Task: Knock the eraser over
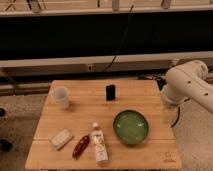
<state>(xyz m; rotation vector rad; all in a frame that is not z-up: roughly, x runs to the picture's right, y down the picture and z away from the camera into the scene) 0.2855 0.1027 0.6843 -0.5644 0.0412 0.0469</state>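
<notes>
Looks down, in the one camera view, on a slatted wooden table [100,107] standing on a speckled floor. Finds the eraser [110,92] upright toward the table's far edge, a little right of the middle, touching nothing but the tabletop. Places the clear cup [61,97] to the eraser's left, also upright, well apart from it and near the far left corner. Sets a green plate [130,127] right of centre, nearer the camera than the eraser and apart from it. Shows along the near edge, from left to right, a pale beige block [62,138] lying flat, a dark red-brown oblong thing [80,146] lying at a slant, and a small bottle [99,144] on its side with its white cap pointing away from the camera, between the red-brown thing and the plate. Catches the white arm [187,85] coming in from the right edge, its rounded bulk over the table's far right corner. Puts the gripper [168,113] below that bulk at the table's right edge, near the plate's right side and well apart from the eraser. Cannot tell whether the gripper is spread or closed. Takes in, behind the table, a dark wall band and a black cable [122,40] hanging down across it.
</notes>
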